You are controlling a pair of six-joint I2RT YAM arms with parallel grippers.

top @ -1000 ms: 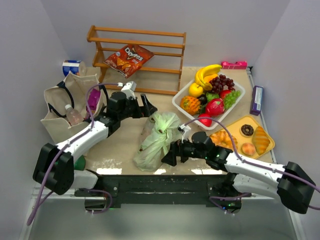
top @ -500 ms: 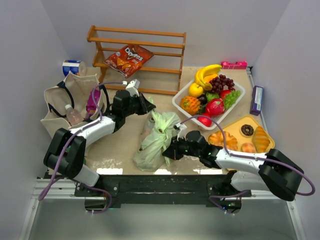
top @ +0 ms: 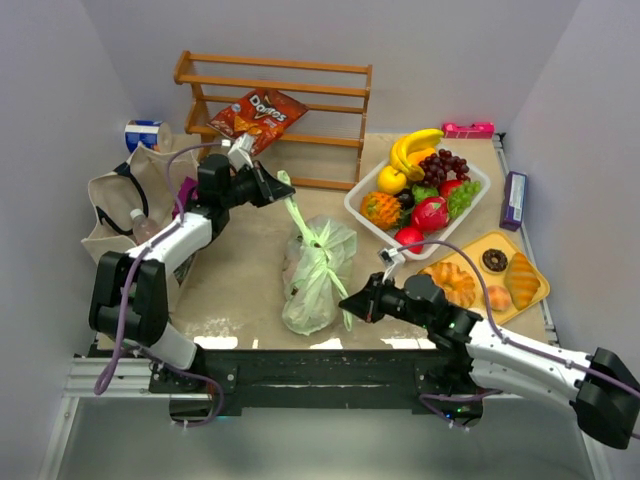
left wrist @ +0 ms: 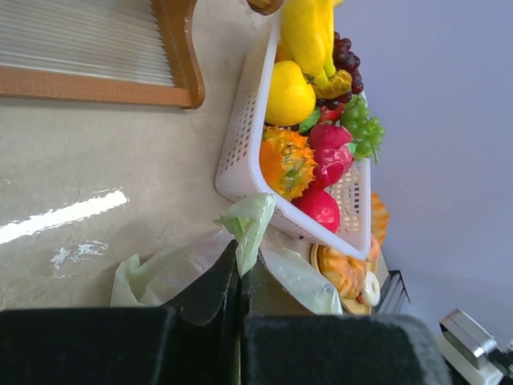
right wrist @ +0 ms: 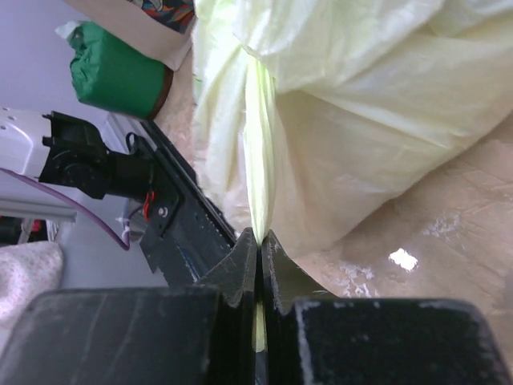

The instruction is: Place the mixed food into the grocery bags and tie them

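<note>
A: Where does the pale green plastic bag point(top: 318, 280) sit?

B: It lies on the tabletop point(top: 240, 290), mid-way between the two arms, lumpy with whatever is inside. Its long axis runs from near to far.

A: And the claws?

B: Both are pressed together on plastic. The left claw point(top: 271, 188) pinches the far handle point(top: 296, 213), and the right claw point(top: 349, 303) pinches the near handle point(right wrist: 258, 148). Each wrist view shows a thin green strip caught between shut fingers.

A: Which way does the bag lie from each?

B: It is near and to the right of the left claw, and far and to the left of the right one. The two strips form one slanted line that crosses at the bag's mouth, where they look twisted over each other. Neither claw is clearly nearer that crossing, so any tightening looks like a pull outward along that line.

A: What are the counts?

B: There are two bags: this one, and one beige tote point(top: 103, 238) at the left holding one water bottle point(top: 146, 231). There are two handles, one per claw. Outside the bags sit one white fruit basket point(top: 355, 206), one yellow pastry tray point(top: 468, 248) and one Doritos packet point(top: 258, 116).
</note>
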